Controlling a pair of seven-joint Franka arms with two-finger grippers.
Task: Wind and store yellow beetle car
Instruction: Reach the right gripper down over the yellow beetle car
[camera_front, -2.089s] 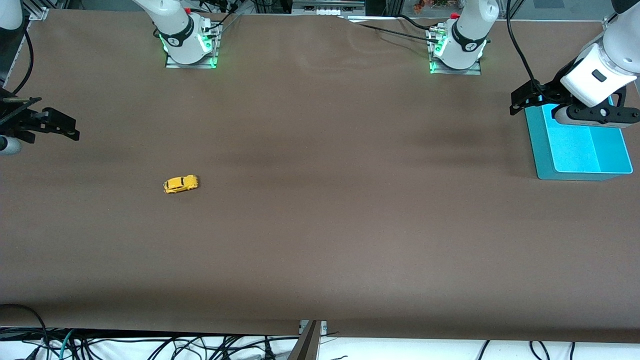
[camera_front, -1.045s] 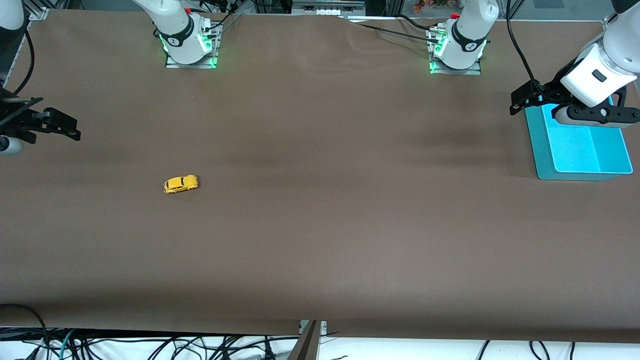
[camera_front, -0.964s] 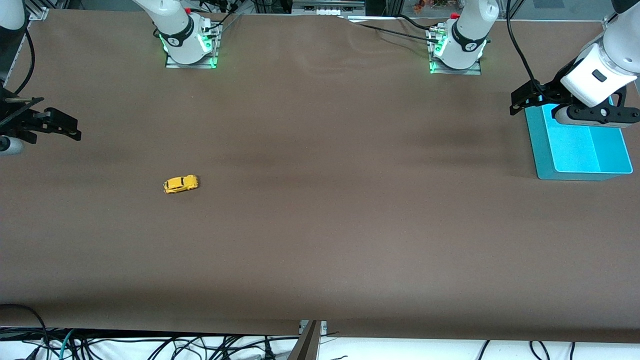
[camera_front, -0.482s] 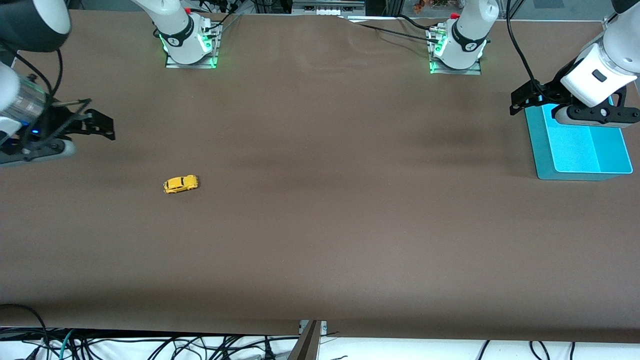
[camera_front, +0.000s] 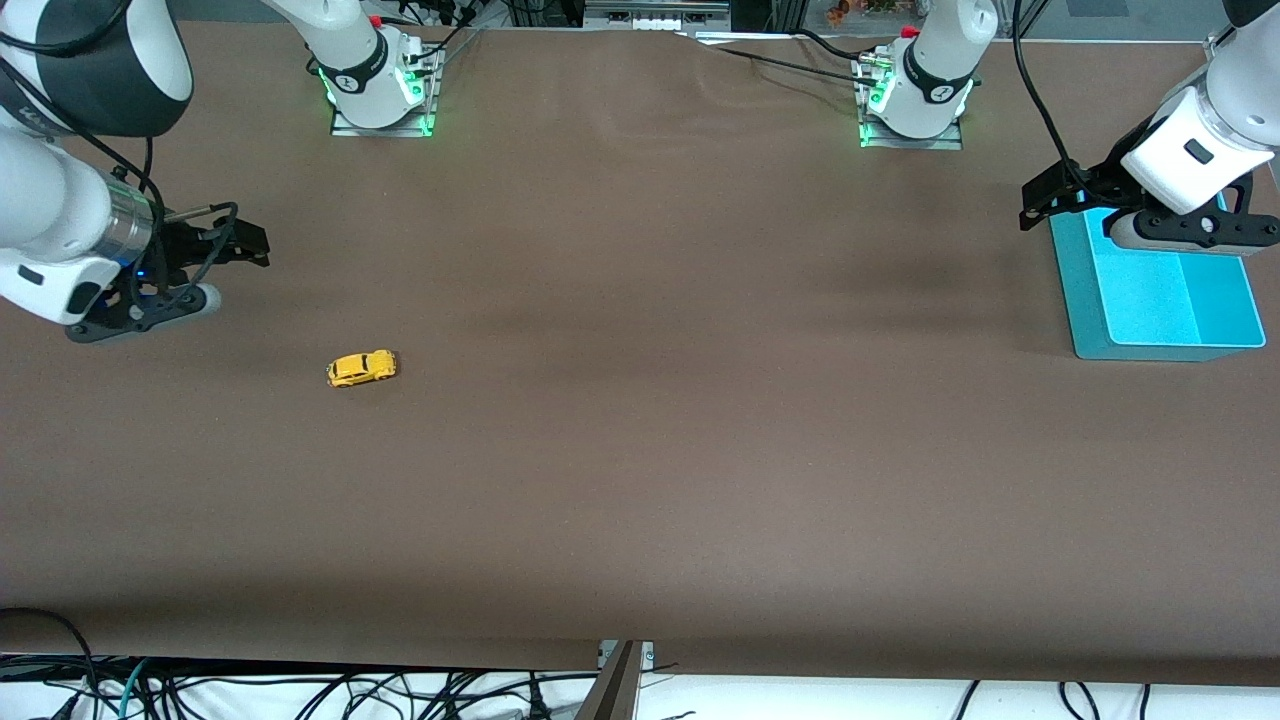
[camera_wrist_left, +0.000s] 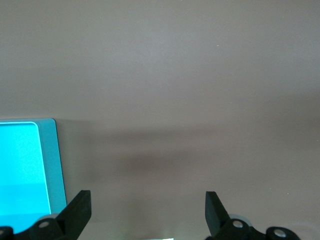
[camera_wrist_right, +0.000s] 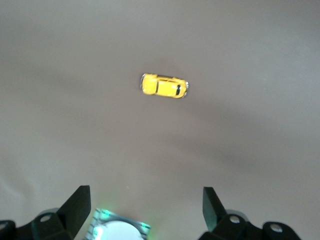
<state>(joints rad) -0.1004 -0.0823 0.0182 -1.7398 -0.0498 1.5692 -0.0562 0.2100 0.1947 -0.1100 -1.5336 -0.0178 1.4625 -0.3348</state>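
Observation:
The yellow beetle car (camera_front: 361, 368) stands on its wheels on the brown table (camera_front: 640, 450), toward the right arm's end. In the right wrist view the yellow beetle car (camera_wrist_right: 164, 85) lies well ahead of the fingers. My right gripper (camera_front: 255, 246) hangs open and empty in the air over the table, short of the car and nearer the bases' side; the right gripper (camera_wrist_right: 145, 202) has only table between its fingers. My left gripper (camera_front: 1035, 200) waits open and empty at the edge of the teal bin (camera_front: 1068, 290); the left gripper (camera_wrist_left: 147, 205) is over bare table.
The teal bin (camera_wrist_left: 50, 165) stands at the left arm's end of the table. Both arm bases, the right (camera_front: 380, 90) and the left (camera_front: 912, 100), are bolted along the table's edge farthest from the front camera. Cables hang below the near edge.
My right arm has swung in from the table's end toward the car, its gripper still open. The car and the left arm have not moved.

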